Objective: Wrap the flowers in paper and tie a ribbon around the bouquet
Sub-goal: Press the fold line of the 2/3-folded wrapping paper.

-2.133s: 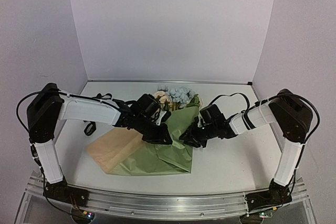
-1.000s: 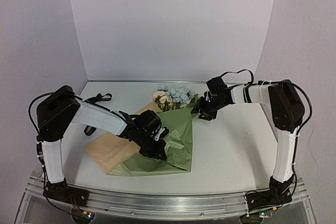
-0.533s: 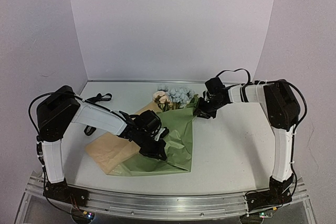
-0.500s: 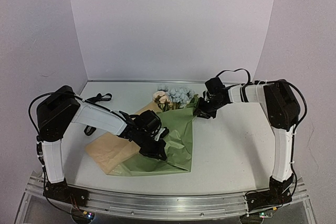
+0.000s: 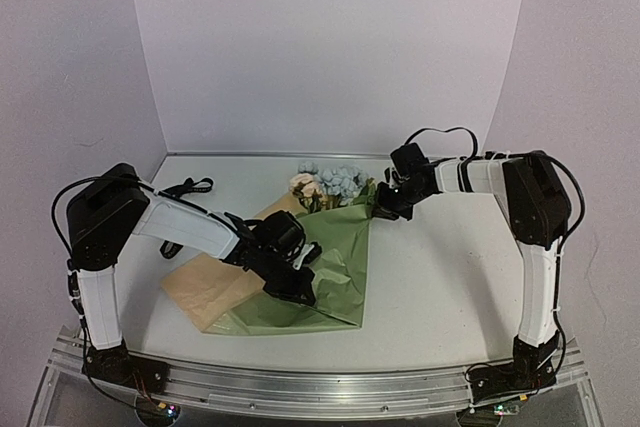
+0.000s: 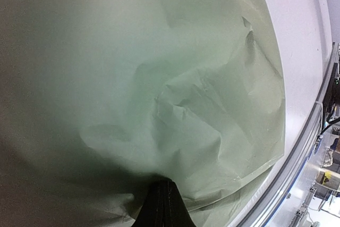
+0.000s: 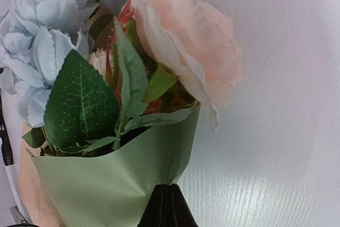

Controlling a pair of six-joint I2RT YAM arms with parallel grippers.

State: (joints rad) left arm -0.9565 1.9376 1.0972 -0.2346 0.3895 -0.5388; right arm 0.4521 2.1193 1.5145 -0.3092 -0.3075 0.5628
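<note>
- Left arm reaches low and forward; left gripper (image 5: 300, 294) pinches the olive-green paper (image 5: 342, 252) mid-sheet.
- Right arm stretches inward; right gripper (image 5: 383, 209) pinches its far edge beside the flowers (image 5: 335, 181).

A white counter (image 5: 440, 277) with a faint grain carries everything. Plain pale lilac walls (image 5: 330, 47) rise from its far, left and right edges. A ribbed aluminium rail (image 5: 320, 387) runs along the whole near edge, with a small lit circuit board (image 5: 160, 409) under each near corner.
</note>
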